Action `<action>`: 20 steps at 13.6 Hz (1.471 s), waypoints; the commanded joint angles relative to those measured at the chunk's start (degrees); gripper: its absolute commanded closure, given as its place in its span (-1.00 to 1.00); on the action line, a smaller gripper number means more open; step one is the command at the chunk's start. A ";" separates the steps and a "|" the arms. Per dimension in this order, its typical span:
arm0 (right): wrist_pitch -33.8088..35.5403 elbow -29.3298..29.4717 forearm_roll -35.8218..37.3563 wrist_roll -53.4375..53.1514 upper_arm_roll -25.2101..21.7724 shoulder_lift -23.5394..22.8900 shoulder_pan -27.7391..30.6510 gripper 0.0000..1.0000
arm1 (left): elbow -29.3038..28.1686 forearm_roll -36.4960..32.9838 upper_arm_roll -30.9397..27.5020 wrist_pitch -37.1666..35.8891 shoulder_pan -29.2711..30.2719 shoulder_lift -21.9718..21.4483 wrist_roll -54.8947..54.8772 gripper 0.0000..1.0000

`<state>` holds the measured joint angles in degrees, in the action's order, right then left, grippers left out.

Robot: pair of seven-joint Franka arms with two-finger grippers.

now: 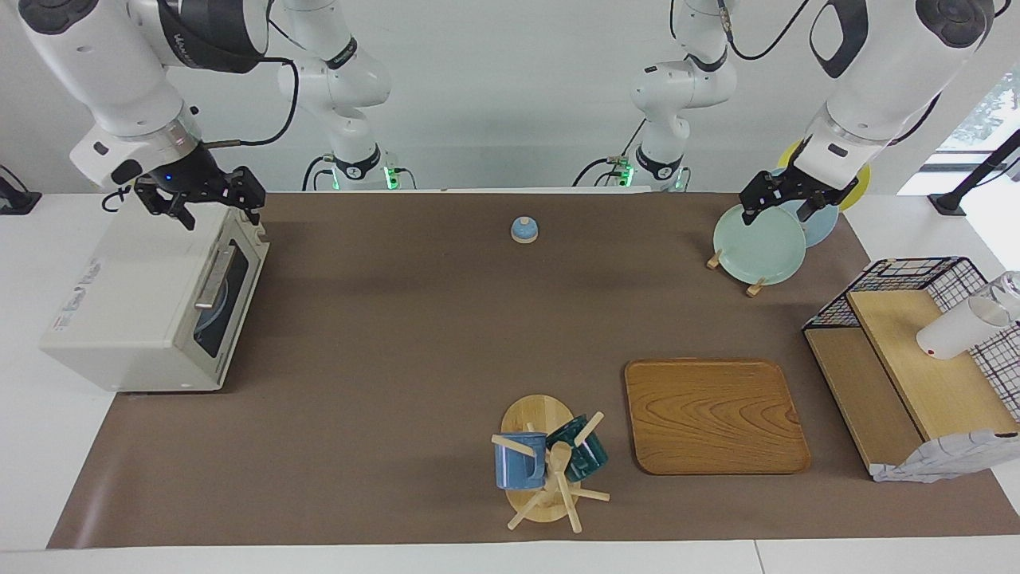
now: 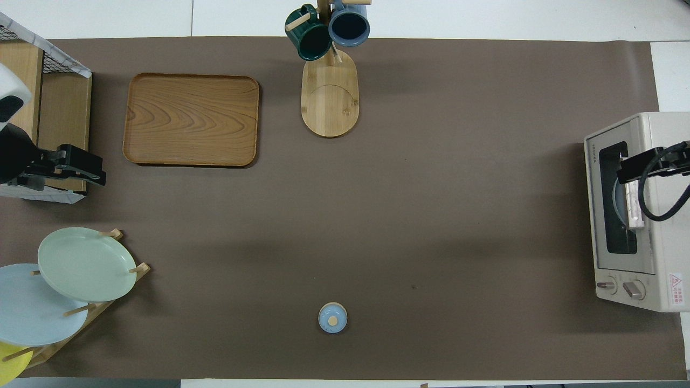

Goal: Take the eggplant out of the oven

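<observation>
The cream-white oven [image 1: 135, 311] stands at the right arm's end of the table, and it also shows in the overhead view [image 2: 647, 215]. Its glass door is shut, with the metal bar handle [image 1: 213, 277] across it. Through the window I see only the edge of a pale blue plate [image 2: 619, 199]. The eggplant is hidden. My right gripper [image 1: 221, 215] is open and empty in the air over the oven's top front edge, above the door [image 2: 625, 172]. My left gripper [image 1: 777, 214] is open and empty, and waits in the air near the wire basket.
A rack with a mint green plate [image 1: 759, 243] and other plates stands near the left arm. A wooden tray [image 1: 713, 414], a mug tree [image 1: 550, 462] with two mugs, a small blue lid [image 1: 523, 229] and a wire basket [image 1: 916, 279] with wooden shelves are also on the table.
</observation>
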<state>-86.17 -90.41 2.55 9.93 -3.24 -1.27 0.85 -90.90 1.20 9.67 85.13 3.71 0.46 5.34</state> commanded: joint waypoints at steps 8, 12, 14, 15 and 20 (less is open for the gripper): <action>1.79 0.32 -1.49 0.25 -0.09 0.04 0.47 -1.00 | -0.77 -0.58 0.26 0.48 0.50 -0.99 -0.07 -1.00; -7.85 -10.98 -1.49 3.69 -0.36 4.68 0.73 1.00 | -0.77 -0.58 0.26 0.48 0.50 -0.99 -0.07 -1.00; -9.53 -14.52 -1.32 3.08 -0.45 6.28 1.00 1.00 | -0.77 -0.58 0.17 0.39 0.50 -0.99 -0.07 -1.00; -9.89 -14.88 -0.53 3.08 -0.54 6.28 1.08 1.00 | -0.77 -0.58 0.17 0.39 0.50 -0.99 -0.07 -1.00; -16.83 -23.49 0.96 -2.64 -0.54 6.99 6.09 1.00 | -0.77 -0.58 0.26 0.48 0.50 -0.99 -0.07 -1.00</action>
<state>-100.56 -109.60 2.74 9.46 -4.36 3.76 5.85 -90.90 1.20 9.67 85.13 3.72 0.46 5.34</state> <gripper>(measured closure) 0.991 0.000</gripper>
